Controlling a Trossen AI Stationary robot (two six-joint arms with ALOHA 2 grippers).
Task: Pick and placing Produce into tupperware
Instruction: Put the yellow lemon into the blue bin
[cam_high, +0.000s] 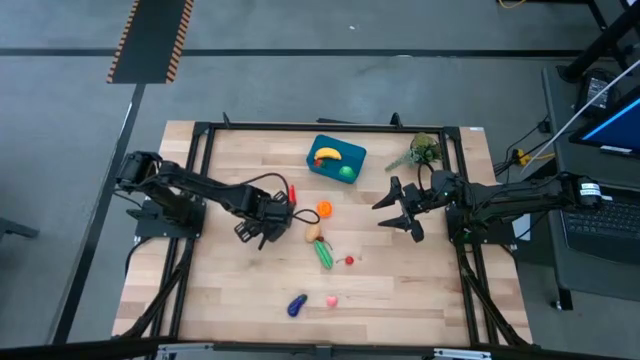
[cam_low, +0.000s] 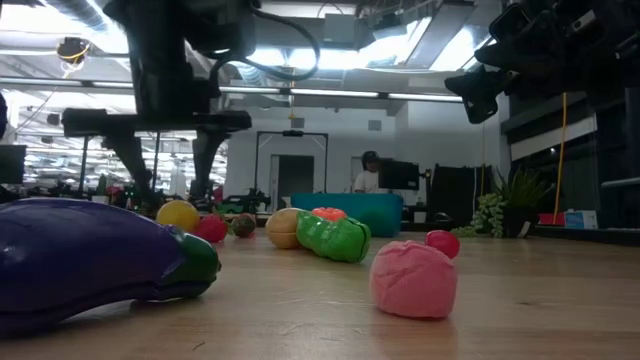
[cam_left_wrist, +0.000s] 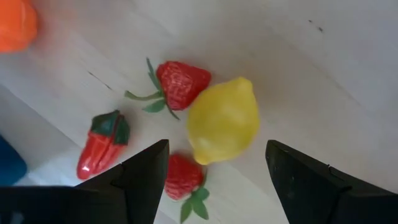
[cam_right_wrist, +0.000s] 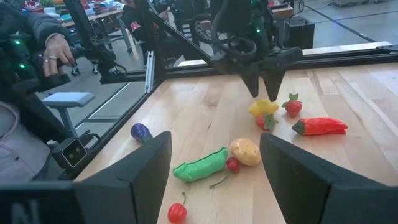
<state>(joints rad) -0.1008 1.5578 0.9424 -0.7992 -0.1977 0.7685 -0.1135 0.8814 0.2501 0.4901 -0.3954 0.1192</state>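
Note:
My left gripper (cam_left_wrist: 217, 180) is open and hovers just above the yellow lemon (cam_left_wrist: 224, 121), one finger on each side, touching nothing. Two strawberries (cam_left_wrist: 180, 84) and a red chili pepper (cam_left_wrist: 102, 143) lie beside the lemon. In the right wrist view the left gripper (cam_right_wrist: 262, 84) stands over the lemon (cam_right_wrist: 263, 107). The teal tub (cam_high: 335, 158) sits near the table's far edge with a banana and a green piece inside. My right gripper (cam_high: 400, 210) is open and waits raised at the table's right.
An orange (cam_high: 325, 209), a potato (cam_high: 313, 234), a green pea pod (cam_high: 324, 254) and a cherry (cam_high: 349, 260) lie mid-table. An eggplant (cam_high: 297, 305) and a pink piece (cam_high: 331, 300) lie nearer. The plant sprig (cam_high: 420, 152) lies far right. A person's hand (cam_right_wrist: 56, 46) shows beyond the table.

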